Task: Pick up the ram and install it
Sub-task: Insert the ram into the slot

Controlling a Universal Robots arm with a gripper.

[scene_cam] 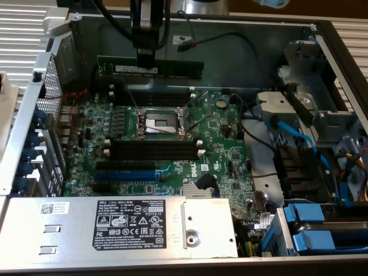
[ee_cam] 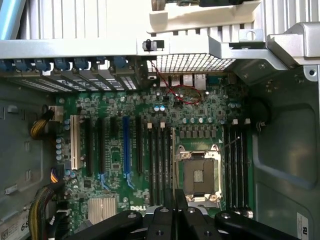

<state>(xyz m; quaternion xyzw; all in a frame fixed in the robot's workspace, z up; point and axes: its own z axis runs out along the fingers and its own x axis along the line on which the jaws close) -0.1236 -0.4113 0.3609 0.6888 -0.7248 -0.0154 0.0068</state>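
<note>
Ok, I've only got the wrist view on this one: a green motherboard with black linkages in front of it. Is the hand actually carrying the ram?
Observer: Yes. In the exterior view the hand is shut on the long green circuit-board ram stick, gripping it near its middle.
Reviewer: Is it seated in anything?
Observer: No. It hangs level in the air in front of the grey metal case wall, clear of the long black memory slots beside the silver processor socket.
Reviewer: Which way is it turned?
Observer: Its pale label faces the exterior camera.
</note>
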